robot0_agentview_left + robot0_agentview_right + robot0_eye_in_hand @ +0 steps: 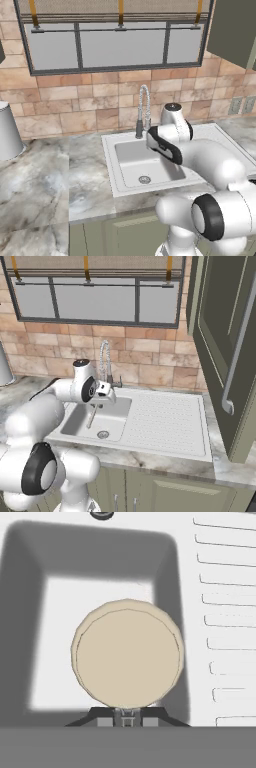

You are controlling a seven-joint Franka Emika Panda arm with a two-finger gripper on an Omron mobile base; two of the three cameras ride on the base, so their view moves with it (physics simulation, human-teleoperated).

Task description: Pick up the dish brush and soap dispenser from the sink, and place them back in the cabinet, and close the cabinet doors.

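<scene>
Hand (102, 397): closed on the short pale handle of the dish brush (127, 653), held above the grey basin of the sink (165, 426). In the hand view the 2 dark finger tips (112, 719) pinch the handle at the bottom edge, with the round beige head directly beyond them.

Item 1, dish brush. Position: hanging from the hand over the basin, clear of its floor as far as the right base view shows. Long axis: handle to head, running straight along the hand's own line and pointing downward into the basin; the flat round head faces away from the hand. Handling, judged: light, stiff in the handle, bristle face soft; nothing fragile. A smooth thin handle could slip or swing in a 2-finger pinch, so the grip belongs where it is, high on the handle near its end, with slow turns on the way up.

Item 2, sink. White unit set in the marble tabletop (40, 185), basin at left, ribbed drainboard (167, 418) at right, chrome spring-neck faucet (105, 361) at the far rim just behind the hand.

Item 3, cabinet (225, 346). Olive-green, on the wall at right; 1 door swung open toward the near side, its long silver bar handle (239, 341) showing. Judged destination for the brush.
</scene>
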